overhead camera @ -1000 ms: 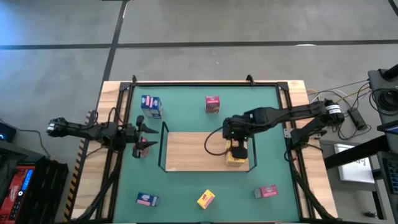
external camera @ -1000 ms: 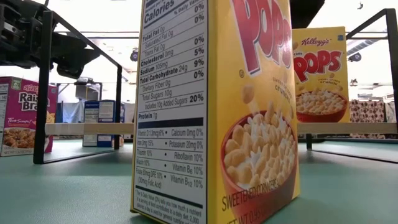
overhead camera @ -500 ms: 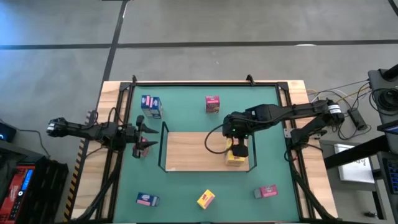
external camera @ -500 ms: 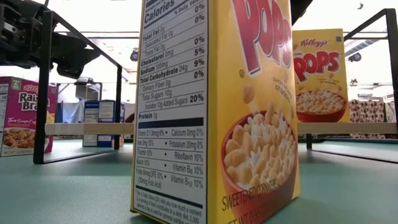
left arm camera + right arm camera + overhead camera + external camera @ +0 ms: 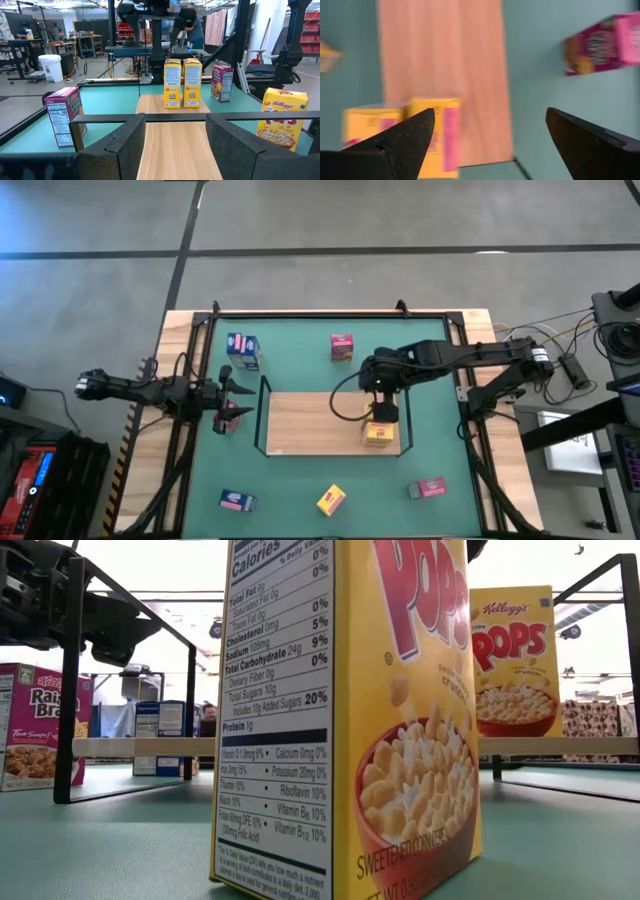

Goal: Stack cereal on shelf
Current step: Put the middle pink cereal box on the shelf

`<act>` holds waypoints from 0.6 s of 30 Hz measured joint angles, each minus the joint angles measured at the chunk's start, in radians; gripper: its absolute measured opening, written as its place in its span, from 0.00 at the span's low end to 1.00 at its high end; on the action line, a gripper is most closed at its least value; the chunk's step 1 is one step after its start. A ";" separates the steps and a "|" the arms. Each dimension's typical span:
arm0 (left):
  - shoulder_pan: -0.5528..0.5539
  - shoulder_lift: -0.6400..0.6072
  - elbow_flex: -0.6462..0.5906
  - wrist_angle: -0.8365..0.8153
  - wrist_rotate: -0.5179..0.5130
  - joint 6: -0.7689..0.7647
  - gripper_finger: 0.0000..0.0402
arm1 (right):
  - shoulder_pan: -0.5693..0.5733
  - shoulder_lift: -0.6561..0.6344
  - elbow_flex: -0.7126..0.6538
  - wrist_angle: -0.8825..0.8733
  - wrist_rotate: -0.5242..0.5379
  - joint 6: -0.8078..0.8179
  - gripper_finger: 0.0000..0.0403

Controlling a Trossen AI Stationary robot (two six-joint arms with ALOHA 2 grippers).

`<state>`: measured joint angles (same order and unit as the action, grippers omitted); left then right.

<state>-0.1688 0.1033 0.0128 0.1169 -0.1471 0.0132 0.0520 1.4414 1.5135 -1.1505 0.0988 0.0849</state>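
right gripper (image 5: pixel 385 412) hangs spread wide and empty over the shelf (image 5: pixel 300 420), above two yellow boxes (image 5: pixel 378 434) standing side by side there. left gripper (image 5: pixel 232 402) waits at the table's left, seemingly part-open.

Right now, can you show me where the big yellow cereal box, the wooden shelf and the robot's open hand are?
yellow cereal box (image 5: pixel 345 720), low view, on its front edge.
shelf (image 5: pixel 300 420), high view, on bare wood.
right gripper (image 5: pixel 385 402), high view, between its open fingers, above the yellow boxes on the shelf.

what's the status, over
Right gripper open above two yellow boxes on the shelf. Left gripper idle at table's left. Nothing in the way.
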 joint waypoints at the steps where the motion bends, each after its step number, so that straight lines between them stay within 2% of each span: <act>1: 0.000 0.000 0.000 0.000 0.000 0.000 0.48 | -0.004 0.000 0.000 0.000 0.018 -0.003 0.92; 8: 0.000 0.000 0.000 0.000 0.000 0.000 0.48 | -0.049 -0.027 0.000 0.009 0.039 0.002 0.92; 12: 0.000 0.000 0.000 0.000 0.000 0.000 0.48 | -0.059 -0.063 0.000 0.030 0.154 0.007 0.92; 14: 0.000 0.000 0.000 0.000 0.000 0.000 0.48 | -0.060 -0.088 0.000 0.037 0.200 -0.033 0.92; 18: 0.000 0.000 0.000 0.000 0.000 0.000 0.48 | -0.059 -0.141 -0.001 0.113 0.216 -0.172 0.92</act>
<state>-0.1692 0.1032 0.0128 0.1169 -0.1471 0.0132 -0.0074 1.3004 1.5123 -1.0374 0.3152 -0.0872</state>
